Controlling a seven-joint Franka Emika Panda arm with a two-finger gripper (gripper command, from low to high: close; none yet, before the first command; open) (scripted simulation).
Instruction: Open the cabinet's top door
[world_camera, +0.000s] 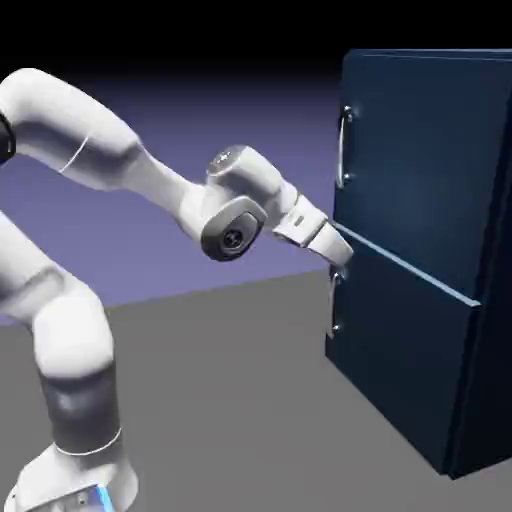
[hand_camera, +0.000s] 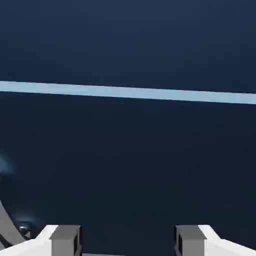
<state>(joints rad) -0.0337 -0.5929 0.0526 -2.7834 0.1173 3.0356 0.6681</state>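
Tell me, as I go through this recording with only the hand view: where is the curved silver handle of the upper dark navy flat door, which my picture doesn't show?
Observer: In the exterior view, the curved silver handle is on the upper dark navy flat door, higher than the white gripper with grey fingertips.
Operator: Is there a handle lower down too?
Observer: Yes, a second silver handle is on the lower dark navy flat door, just below the gripper.
Operator: Is the upper door open?
Observer: It looks shut, its face in line with the lower door's.
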